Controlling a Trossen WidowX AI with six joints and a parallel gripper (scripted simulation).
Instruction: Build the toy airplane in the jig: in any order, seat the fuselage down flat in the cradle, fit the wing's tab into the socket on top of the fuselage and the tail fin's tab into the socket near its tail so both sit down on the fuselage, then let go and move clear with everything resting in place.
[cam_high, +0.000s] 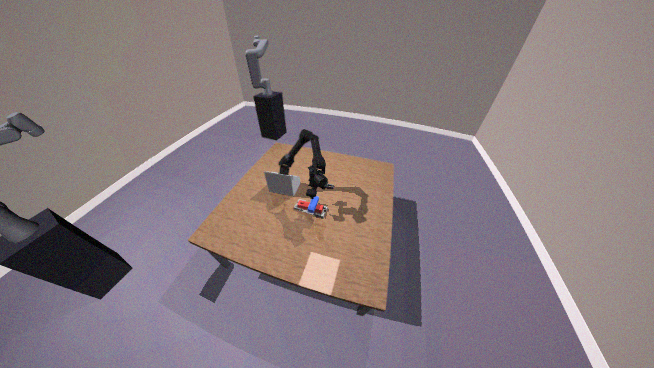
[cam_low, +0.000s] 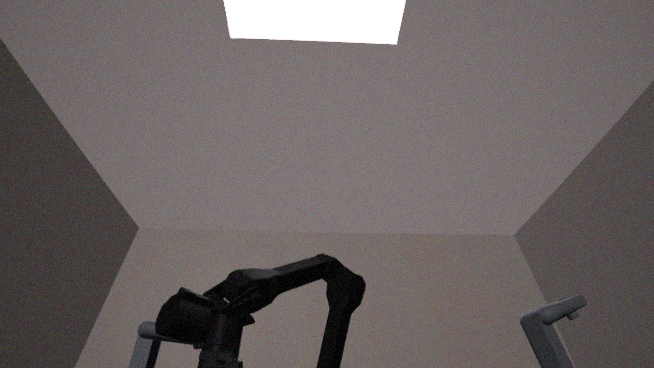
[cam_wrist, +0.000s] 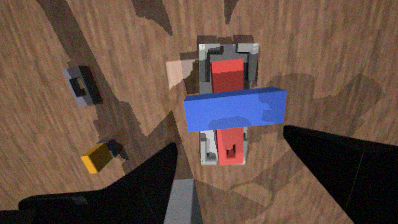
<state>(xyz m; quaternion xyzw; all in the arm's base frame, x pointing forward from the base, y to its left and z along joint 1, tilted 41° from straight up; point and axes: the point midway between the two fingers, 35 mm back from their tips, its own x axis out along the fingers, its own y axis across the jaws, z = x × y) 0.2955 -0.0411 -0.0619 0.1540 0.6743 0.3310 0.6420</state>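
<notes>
Wrist view alone shows the yellow tail fin (cam_wrist: 97, 157) lying lower left on the surface (cam_wrist: 40, 125) — apart from the jig (cam_wrist: 206, 150). Blue wing (cam_wrist: 235, 109) crosses the red fuselage (cam_wrist: 231, 145); the hand (cam_wrist: 230, 165) gapes wide, holding nothing — no writing legible.

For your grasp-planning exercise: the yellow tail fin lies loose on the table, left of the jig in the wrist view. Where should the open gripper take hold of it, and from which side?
Probably from above, jaws across the narrow width of the yellow tail fin, away from its dark end, apparently the tab. The gripper is open and empty.
</notes>
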